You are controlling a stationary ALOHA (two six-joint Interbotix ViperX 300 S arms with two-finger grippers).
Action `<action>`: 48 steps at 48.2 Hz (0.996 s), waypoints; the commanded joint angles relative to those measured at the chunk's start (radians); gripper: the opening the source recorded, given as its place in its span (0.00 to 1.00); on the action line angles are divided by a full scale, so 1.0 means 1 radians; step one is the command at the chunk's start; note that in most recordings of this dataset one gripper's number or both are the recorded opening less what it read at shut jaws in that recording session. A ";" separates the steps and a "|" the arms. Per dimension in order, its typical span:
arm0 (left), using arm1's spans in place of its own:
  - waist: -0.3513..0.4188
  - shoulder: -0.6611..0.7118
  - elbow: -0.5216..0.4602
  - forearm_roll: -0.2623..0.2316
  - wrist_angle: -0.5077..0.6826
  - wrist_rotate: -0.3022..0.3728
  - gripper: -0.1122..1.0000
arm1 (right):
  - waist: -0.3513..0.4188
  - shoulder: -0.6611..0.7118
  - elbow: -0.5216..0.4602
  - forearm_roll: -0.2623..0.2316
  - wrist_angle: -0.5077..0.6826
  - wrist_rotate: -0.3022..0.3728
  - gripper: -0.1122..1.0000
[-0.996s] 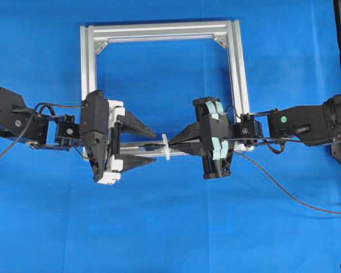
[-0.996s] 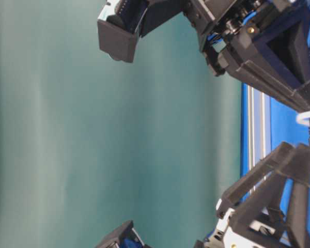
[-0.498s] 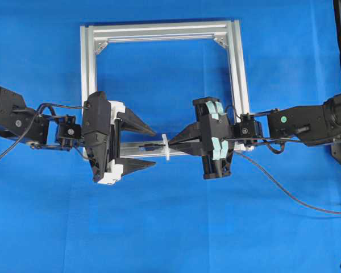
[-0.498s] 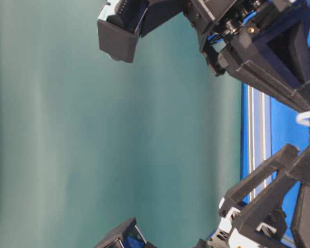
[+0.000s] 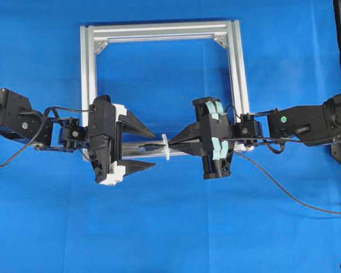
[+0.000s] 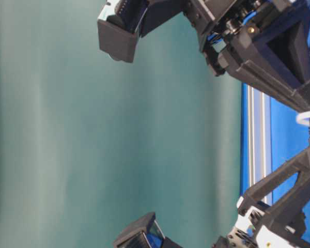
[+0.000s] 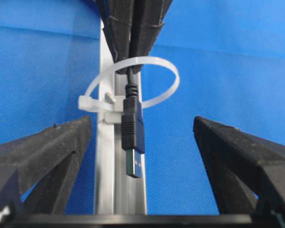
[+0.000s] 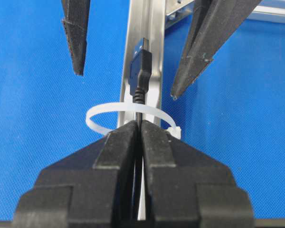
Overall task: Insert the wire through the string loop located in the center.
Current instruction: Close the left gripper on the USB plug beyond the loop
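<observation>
We see a blue table [image 5: 170,239] carrying a square silver aluminium frame [image 5: 88,68], and over its near bar the two black arms face each other, the left gripper [image 5: 149,149] with its fingers [image 7: 42,156] spread wide to either side of the bar and holding nothing. The right gripper [image 5: 173,145] has its fingers [image 8: 118,152] pressed together, pinching the wire [image 8: 139,116] just behind the plug. That wire passes through the string loop [image 7: 133,83], a small white tie standing on the bar between the two grippers, so that the dark plug [image 7: 132,135] with its metallic tip sticks out on the left gripper's side, in the gap between those spread fingers and touching neither.
</observation>
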 commanded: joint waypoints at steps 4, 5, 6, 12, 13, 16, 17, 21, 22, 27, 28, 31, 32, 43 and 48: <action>0.000 -0.014 -0.015 0.003 -0.005 0.000 0.91 | -0.002 -0.014 -0.017 -0.002 -0.012 -0.002 0.08; 0.000 -0.012 -0.015 0.003 -0.005 0.000 0.91 | -0.002 -0.012 -0.017 -0.002 -0.012 -0.002 0.08; 0.000 -0.014 -0.015 0.003 -0.005 0.000 0.90 | -0.002 -0.014 -0.017 -0.002 -0.012 -0.002 0.08; 0.000 -0.014 -0.015 0.003 -0.005 0.000 0.85 | -0.002 -0.014 -0.015 -0.002 -0.012 -0.002 0.08; 0.000 -0.014 -0.015 0.003 -0.005 0.000 0.82 | -0.002 -0.014 -0.017 -0.002 -0.012 -0.002 0.08; 0.000 -0.014 -0.014 0.003 -0.005 0.002 0.68 | -0.002 -0.014 -0.017 -0.002 -0.012 -0.002 0.08; 0.003 -0.014 -0.012 0.003 -0.005 0.003 0.62 | -0.002 -0.014 -0.017 -0.002 -0.012 -0.002 0.08; 0.008 -0.015 -0.011 0.003 -0.009 0.003 0.39 | -0.002 -0.014 -0.017 -0.002 -0.012 -0.002 0.08; 0.008 -0.015 -0.011 0.003 -0.008 0.003 0.33 | -0.002 -0.012 -0.017 -0.002 -0.012 -0.002 0.08; 0.008 -0.015 -0.011 0.003 -0.005 0.003 0.17 | -0.002 -0.014 -0.017 -0.002 -0.012 -0.002 0.08; 0.009 -0.015 -0.011 0.003 -0.005 0.003 0.17 | -0.002 -0.014 -0.017 -0.002 -0.012 -0.002 0.08; 0.008 -0.015 -0.011 0.003 -0.003 0.003 0.17 | -0.002 -0.014 -0.017 -0.002 -0.012 -0.002 0.08; 0.008 -0.015 -0.011 0.003 -0.003 0.003 0.17 | -0.002 -0.014 -0.017 -0.002 -0.012 -0.002 0.08; 0.011 -0.015 -0.008 0.003 -0.003 0.003 0.17 | -0.002 -0.014 -0.017 -0.003 -0.009 -0.002 0.08; 0.011 -0.017 -0.009 0.003 -0.003 0.003 0.17 | -0.002 -0.014 -0.017 -0.003 -0.009 -0.002 0.08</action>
